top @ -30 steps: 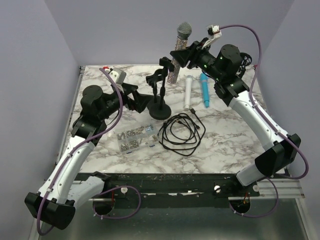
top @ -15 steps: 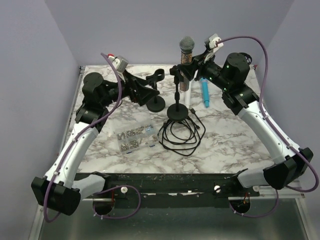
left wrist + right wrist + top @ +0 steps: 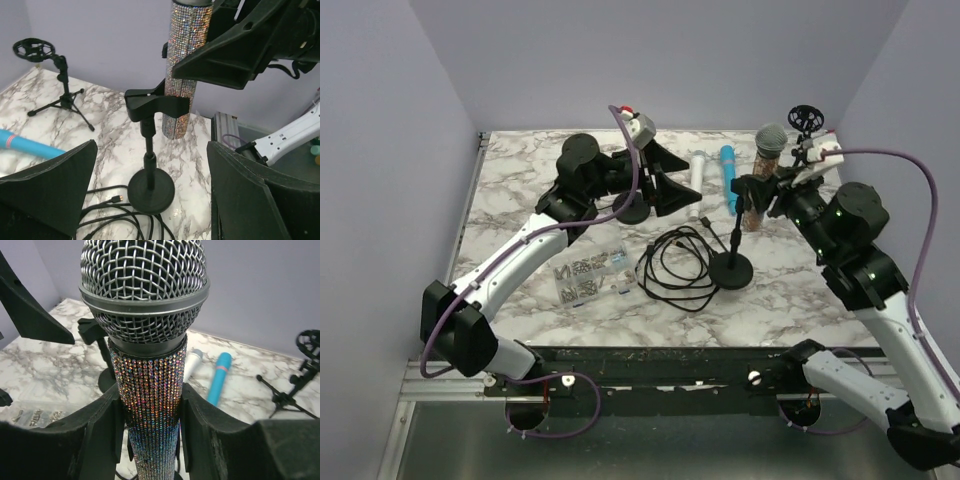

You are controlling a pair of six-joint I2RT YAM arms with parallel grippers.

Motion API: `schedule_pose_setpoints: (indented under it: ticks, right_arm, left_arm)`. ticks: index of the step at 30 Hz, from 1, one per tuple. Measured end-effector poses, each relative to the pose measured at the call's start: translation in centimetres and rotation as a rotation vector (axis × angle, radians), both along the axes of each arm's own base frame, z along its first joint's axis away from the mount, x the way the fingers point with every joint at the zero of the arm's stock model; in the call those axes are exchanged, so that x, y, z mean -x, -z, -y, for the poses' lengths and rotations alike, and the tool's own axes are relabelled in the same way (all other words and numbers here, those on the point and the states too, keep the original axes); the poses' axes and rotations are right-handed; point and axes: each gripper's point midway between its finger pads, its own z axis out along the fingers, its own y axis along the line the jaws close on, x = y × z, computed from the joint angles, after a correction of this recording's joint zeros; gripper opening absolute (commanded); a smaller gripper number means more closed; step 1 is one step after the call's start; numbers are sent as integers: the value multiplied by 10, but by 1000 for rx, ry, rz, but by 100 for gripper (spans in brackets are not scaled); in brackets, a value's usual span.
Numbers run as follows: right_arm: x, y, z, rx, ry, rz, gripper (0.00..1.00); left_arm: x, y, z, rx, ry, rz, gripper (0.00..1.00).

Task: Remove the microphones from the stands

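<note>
The rhinestone microphone (image 3: 760,185) with a grey mesh head stands upright at the right middle. My right gripper (image 3: 772,192) is shut on its body, fingers on both sides (image 3: 152,440). The black stand (image 3: 731,270) with a round base hangs in the air from the microphone. In the left wrist view the stand's clip (image 3: 156,104) still grips the microphone (image 3: 182,75). My left gripper (image 3: 685,180) is open and empty, facing the stand from the left (image 3: 150,165).
A second round stand base (image 3: 632,207) sits behind my left gripper. A white microphone (image 3: 698,170) and a blue one (image 3: 728,160) lie at the back. A coiled black cable (image 3: 675,268), a clear parts box (image 3: 585,277) and a small tripod mount (image 3: 805,118) are nearby.
My right gripper has carried the microphone right and toward the near edge, and the stand came with it. My left arm has swung right to the table's middle.
</note>
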Motion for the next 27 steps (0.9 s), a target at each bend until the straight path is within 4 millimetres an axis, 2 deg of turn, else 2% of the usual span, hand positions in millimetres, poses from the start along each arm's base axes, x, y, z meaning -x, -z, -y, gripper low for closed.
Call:
schedule_pose_setpoints:
  ticks: [6,8,11,17,22,27]
  right_arm:
    - [39,2,53,-25,168,35,1]
    - [46,8,65,-26,210,35,1]
    - [54,19,79,-22,262,31,1]
    - [57,51,87,-6,300,-14,1]
    - [69,52,91,-48,287,36,3]
    - [82,53,89,-74,239,100,2]
  left_arm:
    - [11,1,33,-12,81,62,93]
    - [13,0,41,-10,103,69,93]
    - [15,11,59,-27,156,70,93]
    - [3,37,89,-108,243,93,93]
    - [-2,56,100,-151,301,86,93]
    - [9,61,104,-147,386,93,93]
